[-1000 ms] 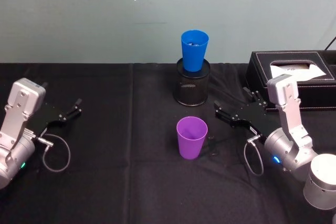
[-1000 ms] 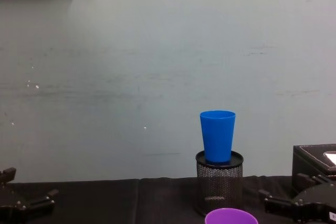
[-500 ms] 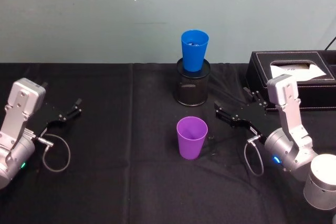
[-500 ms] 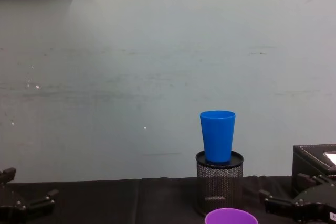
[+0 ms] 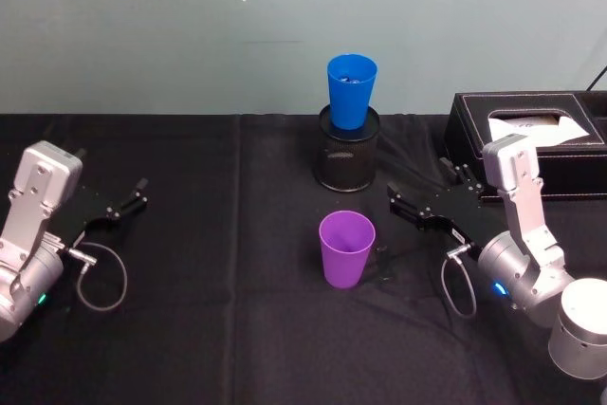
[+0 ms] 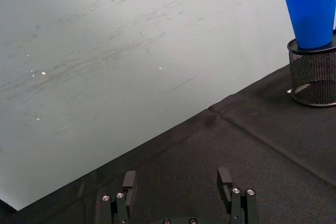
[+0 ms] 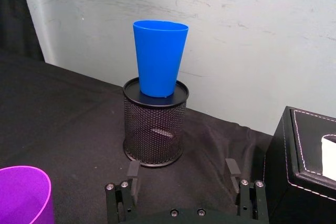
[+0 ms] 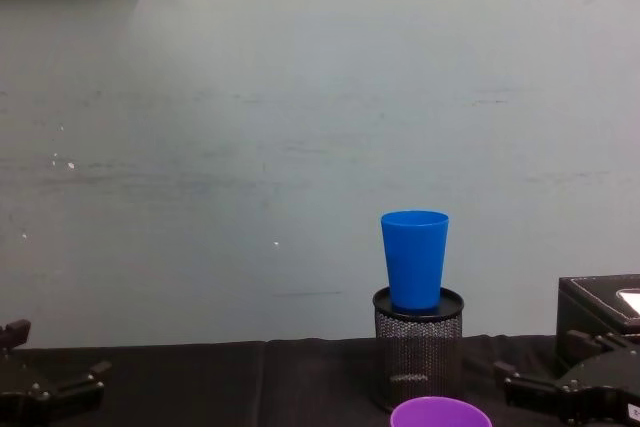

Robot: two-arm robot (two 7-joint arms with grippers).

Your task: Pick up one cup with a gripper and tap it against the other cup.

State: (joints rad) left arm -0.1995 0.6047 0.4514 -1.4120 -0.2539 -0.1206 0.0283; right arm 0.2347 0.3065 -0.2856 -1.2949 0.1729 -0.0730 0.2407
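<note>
The black left tool, jaws apart, hovers over the black-clothed bench, far from the bright blue plastic tumbler on the black wire-mesh holder.

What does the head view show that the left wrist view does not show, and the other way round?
Head view alone: the purple cup upright on the black cloth, the right claw open beside it without touching, and a black tissue box behind that arm.

Left wrist view alone: a close look at the left claw, its fingers spread open over the cloth with nothing between them.

Both: the blue cup standing upright on the top of the black mesh pen holder, and the pale wall behind.
</note>
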